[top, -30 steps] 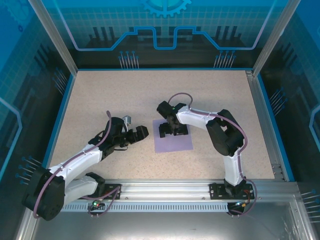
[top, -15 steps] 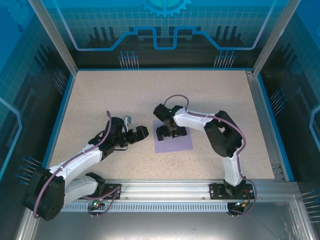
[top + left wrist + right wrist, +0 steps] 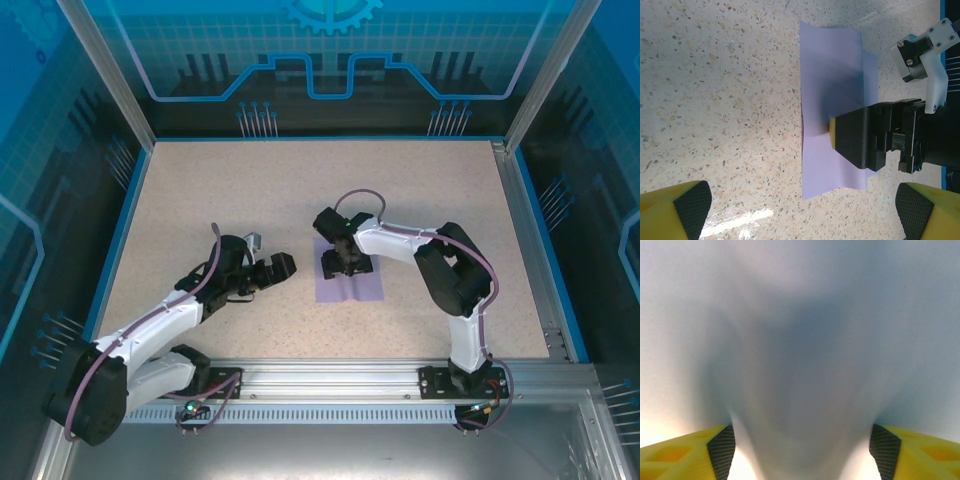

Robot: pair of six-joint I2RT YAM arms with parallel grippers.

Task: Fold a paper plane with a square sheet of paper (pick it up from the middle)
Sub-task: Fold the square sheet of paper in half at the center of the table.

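The square sheet of paper [image 3: 349,287] is pale lavender and lies on the speckled table near its middle. My right gripper [image 3: 346,265] points straight down onto its centre, fingers pressed on the sheet. In the right wrist view the paper [image 3: 800,340] humps up in a soft ridge between the yellow fingers [image 3: 720,452], which still stand well apart. My left gripper [image 3: 283,265] hangs open just left of the sheet, touching nothing. From the left wrist the paper [image 3: 832,75] shows one raised fold under the right gripper [image 3: 865,135], with my own left gripper [image 3: 802,205] wide open.
The speckled table [image 3: 200,200] is bordered by a blue rim and glass walls. An aluminium rail [image 3: 350,375] carrying both arm bases runs along the near edge. A metal strip lines the right side [image 3: 530,250].
The right gripper's fingers have drawn closer together on the sheet. The paper has buckled upward between them and looks narrower from above. The left arm has stayed put.
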